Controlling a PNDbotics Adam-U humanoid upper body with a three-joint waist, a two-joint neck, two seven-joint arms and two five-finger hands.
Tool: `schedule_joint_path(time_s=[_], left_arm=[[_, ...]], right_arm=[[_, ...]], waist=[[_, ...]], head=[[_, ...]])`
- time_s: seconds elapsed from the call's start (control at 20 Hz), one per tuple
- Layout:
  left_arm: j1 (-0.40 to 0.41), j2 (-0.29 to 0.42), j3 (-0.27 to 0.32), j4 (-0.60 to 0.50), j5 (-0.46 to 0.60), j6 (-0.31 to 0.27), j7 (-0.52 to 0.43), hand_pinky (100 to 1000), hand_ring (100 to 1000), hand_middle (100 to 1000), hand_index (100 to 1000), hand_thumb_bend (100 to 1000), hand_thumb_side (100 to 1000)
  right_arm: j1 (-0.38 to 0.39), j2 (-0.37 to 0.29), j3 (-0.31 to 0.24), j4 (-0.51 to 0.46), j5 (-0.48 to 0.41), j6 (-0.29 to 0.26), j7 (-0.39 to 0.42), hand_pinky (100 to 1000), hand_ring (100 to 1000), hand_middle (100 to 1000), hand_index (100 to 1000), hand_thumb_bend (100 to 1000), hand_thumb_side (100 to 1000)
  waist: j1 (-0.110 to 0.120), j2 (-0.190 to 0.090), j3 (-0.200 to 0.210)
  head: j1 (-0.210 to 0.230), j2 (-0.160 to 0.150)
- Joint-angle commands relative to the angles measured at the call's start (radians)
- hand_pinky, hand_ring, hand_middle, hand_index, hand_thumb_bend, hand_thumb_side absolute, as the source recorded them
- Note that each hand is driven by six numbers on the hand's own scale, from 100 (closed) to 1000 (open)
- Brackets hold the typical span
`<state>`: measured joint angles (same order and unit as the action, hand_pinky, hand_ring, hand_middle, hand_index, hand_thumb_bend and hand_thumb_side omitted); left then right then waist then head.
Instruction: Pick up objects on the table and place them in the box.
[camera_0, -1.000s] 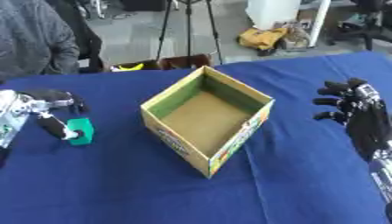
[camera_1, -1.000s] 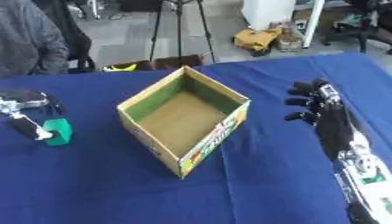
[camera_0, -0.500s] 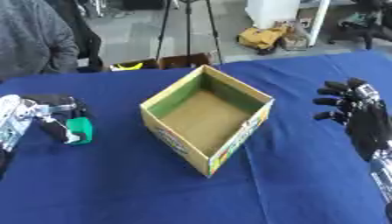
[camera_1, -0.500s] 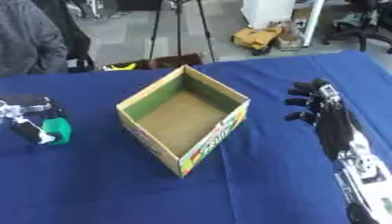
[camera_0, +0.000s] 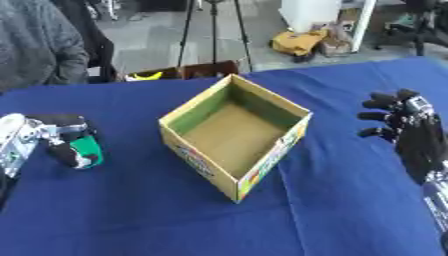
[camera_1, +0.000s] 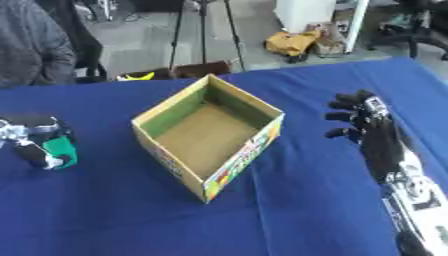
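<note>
left eye view | left hand curled round green object | right hand idle, relaxed

materials and finishes: cloth, cardboard, plastic, metal

table covered in blue cloth, matt, lying smooth with faint creases. box of cardboard, plain brown and matt inside, green along the inner walls, outer faces printed in colour with a slight sheen. green object looks like plastic, smooth. left hand black with silver metal parts, curled round it. right hand matt black, plastic-looking, fingers relaxed.
</note>
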<state>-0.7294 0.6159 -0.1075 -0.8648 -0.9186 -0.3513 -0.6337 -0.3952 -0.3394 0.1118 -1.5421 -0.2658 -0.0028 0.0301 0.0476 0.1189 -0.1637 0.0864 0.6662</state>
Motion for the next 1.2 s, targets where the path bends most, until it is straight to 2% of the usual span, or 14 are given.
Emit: schedule_joint_path(time_s=[0.05, 0.35, 0.4, 0.45, 0.7, 0.9, 1.2], left_arm=[[-0.009, 0.027, 0.006, -0.013, 0.031, 0.014, -0.002, 377, 503, 638, 761, 100, 277], [-0.024, 0.046, 0.011, -0.092, 0.11, 0.044, -0.034, 338, 476, 624, 751, 100, 297], [-0.03, 0.048, 0.012, -0.108, 0.125, 0.049, -0.041, 334, 474, 623, 751, 100, 376], [-0.038, 0.051, 0.012, -0.124, 0.139, 0.054, -0.049, 333, 473, 623, 751, 100, 300], [-0.114, 0.044, 0.006, -0.203, 0.184, 0.064, -0.064, 330, 474, 620, 745, 100, 305], [-0.188, -0.007, -0.009, -0.226, 0.19, 0.058, -0.062, 329, 475, 622, 745, 100, 312], [-0.27, -0.151, -0.018, -0.187, 0.132, 0.054, -0.042, 343, 486, 632, 752, 100, 318]], right_arm=[[-0.012, -0.019, -0.006, -0.011, 0.0, 0.0, 0.003, 567, 751, 742, 843, 100, 1000], [-0.011, -0.02, -0.007, -0.011, 0.0, -0.001, 0.003, 567, 751, 742, 843, 100, 1000], [-0.011, -0.02, -0.007, -0.011, 0.0, -0.001, 0.003, 567, 751, 742, 843, 100, 1000], [-0.01, -0.02, -0.007, -0.011, 0.0, -0.001, 0.003, 567, 751, 742, 843, 100, 1000], [-0.007, -0.019, -0.003, -0.009, 0.001, 0.0, 0.006, 567, 751, 742, 843, 100, 1000], [-0.008, -0.012, 0.006, -0.007, 0.001, 0.002, 0.015, 567, 751, 742, 843, 100, 1000], [-0.026, -0.001, 0.027, -0.003, 0.003, 0.008, 0.036, 567, 752, 743, 844, 100, 1000]], waist=[[-0.002, -0.013, 0.001], [-0.003, -0.016, 0.003], [-0.003, -0.018, 0.004], [-0.004, -0.019, 0.005], [-0.003, -0.03, 0.002], [0.001, -0.04, -0.018], [0.013, -0.034, -0.073]], head=[[0.003, -0.01], [0.001, -0.012], [0.001, -0.011], [0.001, -0.011], [0.007, -0.006], [0.023, -0.004], [0.064, -0.017]])
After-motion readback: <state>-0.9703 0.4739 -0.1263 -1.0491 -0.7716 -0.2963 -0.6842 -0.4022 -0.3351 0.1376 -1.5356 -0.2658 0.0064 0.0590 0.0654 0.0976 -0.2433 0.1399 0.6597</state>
